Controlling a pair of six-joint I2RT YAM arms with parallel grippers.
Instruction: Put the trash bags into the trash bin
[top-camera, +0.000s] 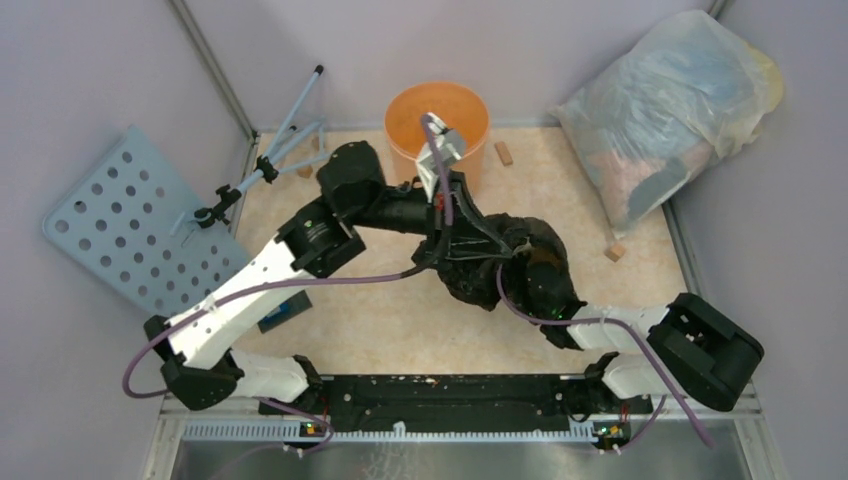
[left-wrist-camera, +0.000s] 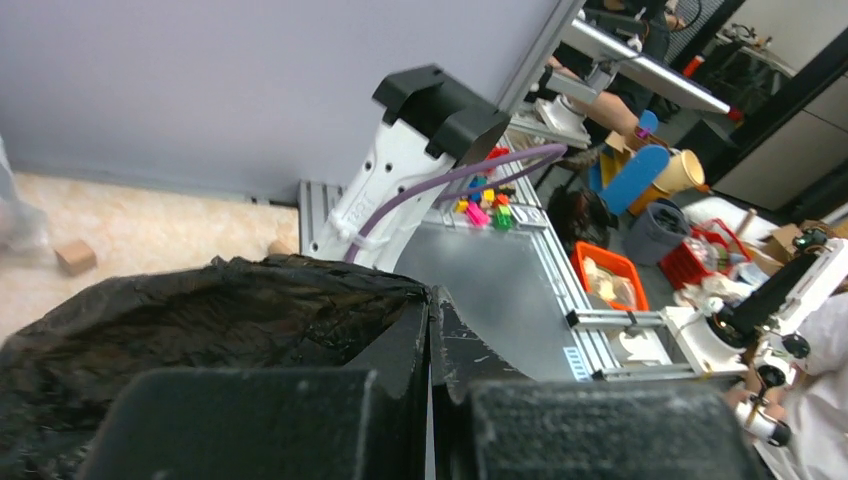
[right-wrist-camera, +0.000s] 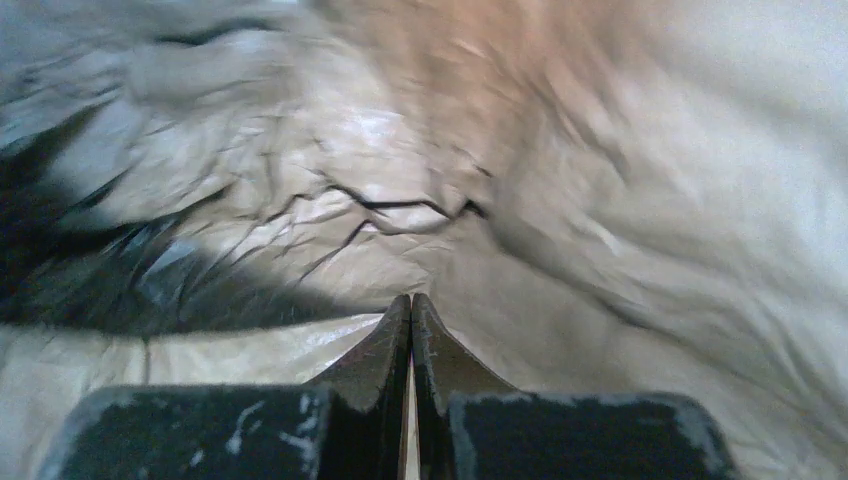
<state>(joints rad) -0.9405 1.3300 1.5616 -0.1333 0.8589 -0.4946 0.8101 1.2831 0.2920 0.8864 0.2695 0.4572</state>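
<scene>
The tabletop (top-camera: 400, 330) is cream, marbled laminate, closed in by plain lavender-grey walls (top-camera: 400, 40), with an aluminium rail (top-camera: 400, 430) along its near edge. From overhead, the orange bucket (top-camera: 437, 125) stands upright at 12 o'clock against the back wall. The black trash bag (top-camera: 470, 285) is outside it, bunched at the table's centre between the two arms. A stuffed translucent bag (top-camera: 665, 120) leans in the corner at 2 o'clock. A perforated blue-grey panel (top-camera: 130, 225) tilts against the wall at 9 o'clock, and a clamp stand (top-camera: 270, 150) is at 11 o'clock. A small wooden block (top-camera: 503, 152) lies just beside the bucket, on its right.

The left gripper (left-wrist-camera: 430, 300) has its fingers pressed together, and the bag's crinkled edge runs up to the seam. I cannot tell whether any film is caught in it. The right gripper (right-wrist-camera: 411, 305) is also pressed tight. Its camera sees only blurred, creased plastic with light glowing through it, so what it touches is unclear. Overhead, dark arm links and purple cables hide much of the bag and the bucket's front rim.

The left wrist view takes in the room beyond the table, which is cluttered. An orange crate (left-wrist-camera: 610, 280) and small coloured bricks (left-wrist-camera: 482, 208) can be picked out there. Any print is too small to read.
</scene>
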